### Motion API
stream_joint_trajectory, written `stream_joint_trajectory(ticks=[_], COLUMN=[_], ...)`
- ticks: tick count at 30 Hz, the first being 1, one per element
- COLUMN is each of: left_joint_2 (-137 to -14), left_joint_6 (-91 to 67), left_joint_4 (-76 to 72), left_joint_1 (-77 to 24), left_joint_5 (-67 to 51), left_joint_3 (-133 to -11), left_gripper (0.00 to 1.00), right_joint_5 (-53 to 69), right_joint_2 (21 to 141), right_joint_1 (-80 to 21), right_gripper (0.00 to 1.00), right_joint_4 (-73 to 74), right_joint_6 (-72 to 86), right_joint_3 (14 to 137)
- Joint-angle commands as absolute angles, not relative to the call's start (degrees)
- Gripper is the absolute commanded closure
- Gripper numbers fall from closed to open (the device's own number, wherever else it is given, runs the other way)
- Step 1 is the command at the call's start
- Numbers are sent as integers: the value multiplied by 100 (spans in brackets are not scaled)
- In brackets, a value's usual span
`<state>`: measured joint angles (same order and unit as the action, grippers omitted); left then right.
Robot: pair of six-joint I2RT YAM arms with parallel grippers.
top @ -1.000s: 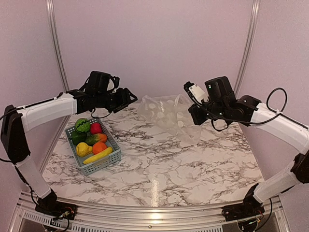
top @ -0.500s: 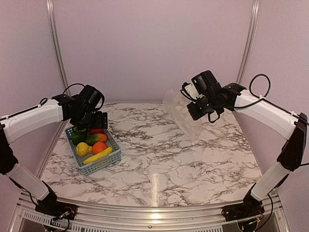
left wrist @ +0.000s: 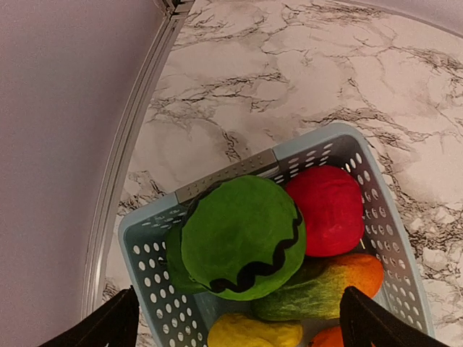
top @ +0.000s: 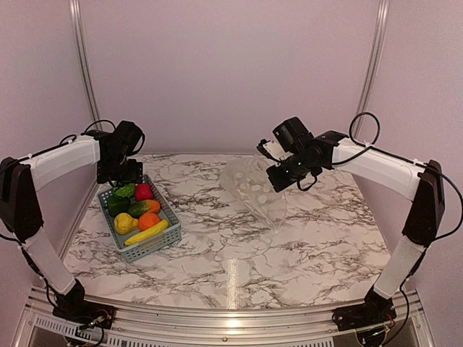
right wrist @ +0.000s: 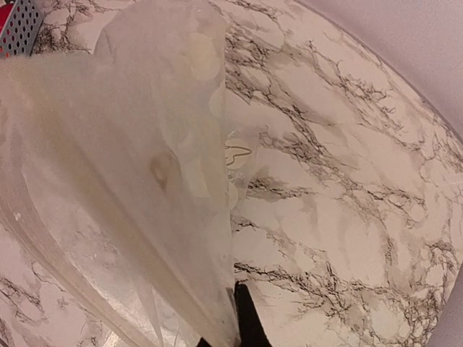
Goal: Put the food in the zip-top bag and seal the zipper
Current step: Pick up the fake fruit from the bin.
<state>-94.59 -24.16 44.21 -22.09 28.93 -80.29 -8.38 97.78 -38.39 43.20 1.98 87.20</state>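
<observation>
Directly below the left fingers (left wrist: 105,329), which stand wide apart and hold nothing, the food (top: 137,206) lies packed in a grey-blue slotted basket (left wrist: 347,148). A round green toy (left wrist: 242,235) sits between the two fingertips, with a red one (left wrist: 329,210) touching it on the side of the right-hand finger. An orange-and-green piece (left wrist: 329,282) and a yellow one (left wrist: 253,334) lie nearer the fingers.

Well apart across the marble surface (top: 289,246), the zip-top bag (top: 255,191) hangs from the right fingers (right wrist: 246,322), which are clamped together on a pinch of its film. Its lower end trails toward the surface beneath them. A thicker strip along one edge is probably the zipper (right wrist: 36,242); whether it is open cannot be told. No food is in the bag yet.

The hazards look plain. The green toy is round and broad for the span of the left fingers, so a closing squeeze may squirt it out sideways. A fingertip may also catch the basket wall or the red neighbour and drag the whole basket. The bag is limp and held at a single pinch, so its mouth may hang collapsed. A piece released over it could then glance off the film and roll away, or its weight could pull the thin plastic out of the right fingers.
</observation>
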Motion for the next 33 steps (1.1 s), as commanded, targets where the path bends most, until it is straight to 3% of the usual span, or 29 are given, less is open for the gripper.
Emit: stream_joint_trajectory(ticks=[1,10,23,28,33], left_joint_2=[-9763,-10393,-10186,-9499,-8903], left_joint_6=[-2150,-2007,-2065,-2300,-2836], left_joint_4=[4353,3979,3978,4067,2771], left_joint_1=[-1905,-1616,-1588,-1739,-2267], left_joint_5=[2523,2185,2068,1343,-643], left_joint_3=[-8111,-8221,-8181,-8317,-8086], left_gripper=[1,2,33,39,42], right_joint_5=[-595,-483,-475,-507,-384], right_joint_2=[9817,9780,9819,9947,10185], right_joint_1=[-3883,-3891,-3894,-3897,-3910], right_gripper=[100,100,100,100,100], right_joint_4=[4191,4241,4398,4571,4687], right_joint_6=[303,372,470,559,677], right_joint_3=[8976,8936,9117,9403,9681])
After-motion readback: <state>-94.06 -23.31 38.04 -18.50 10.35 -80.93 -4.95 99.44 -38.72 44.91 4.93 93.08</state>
